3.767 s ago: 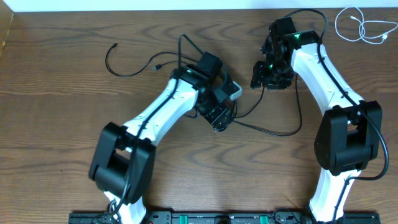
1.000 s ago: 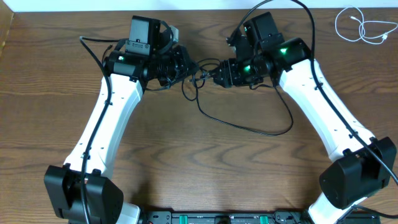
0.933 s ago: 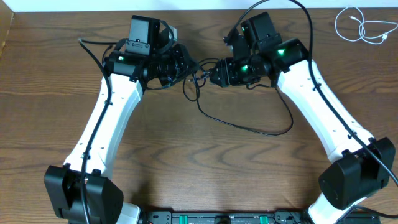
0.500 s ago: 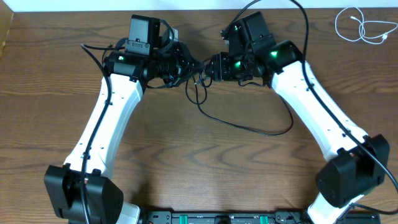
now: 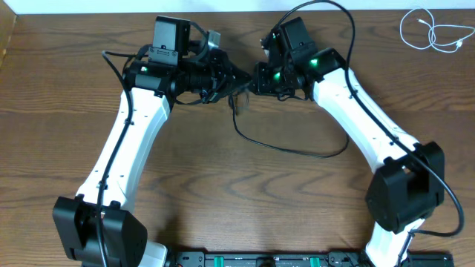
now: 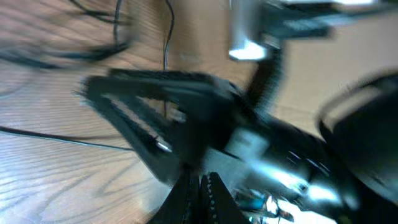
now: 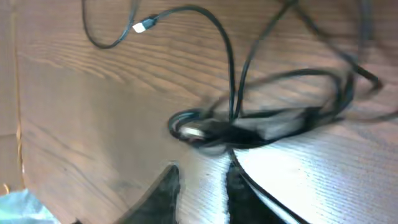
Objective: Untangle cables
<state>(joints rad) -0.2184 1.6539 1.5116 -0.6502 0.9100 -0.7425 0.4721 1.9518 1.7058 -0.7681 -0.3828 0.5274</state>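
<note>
surface: brown wood-grain table (image 5: 223,215) | far edge: pale strip (image 5: 111,6) | light: soft, even

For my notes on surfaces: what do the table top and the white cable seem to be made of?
Table top: wood or wood-look laminate, matte; brown grain lines show. White cable: likely plastic-sheathed, smooth; it bends in soft loops.

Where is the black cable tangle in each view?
Overhead: the black cable tangle sits top centre, between the left gripper and the right gripper; one long loop trails down and right.
Left wrist: only blurred black strands at upper left, probably part of it.
Right wrist: the knot is at centre, with strands rising from it.
Shared landmark: the wood-grain table.
</note>
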